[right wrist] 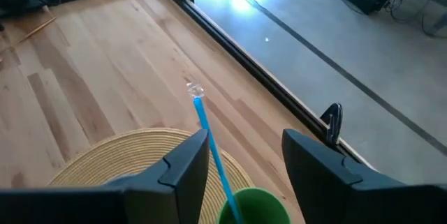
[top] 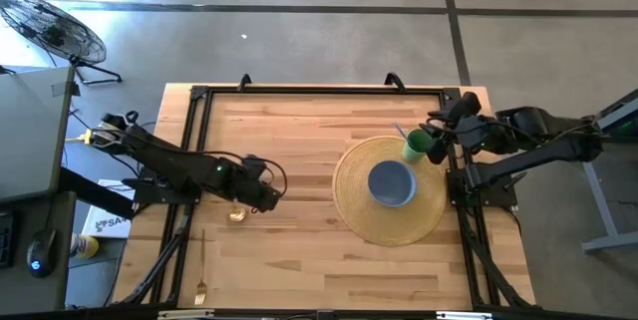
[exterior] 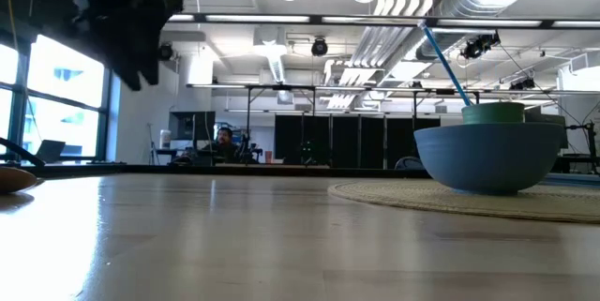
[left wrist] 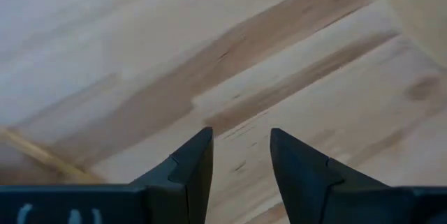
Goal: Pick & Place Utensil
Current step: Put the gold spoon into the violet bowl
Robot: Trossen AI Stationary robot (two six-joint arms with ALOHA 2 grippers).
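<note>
Bare wood surrounds the open, empty left hand; right hand open over the green cup at mat's edge

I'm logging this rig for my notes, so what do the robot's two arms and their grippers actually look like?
Both arms are black, jointed and slim, with black cables looping along them. The left arm shows a small green light near its wrist. The left gripper and the right gripper each have two dark, matte, wedge-shaped fingers tapering to blunt tips. No markings on them can be read.
</note>
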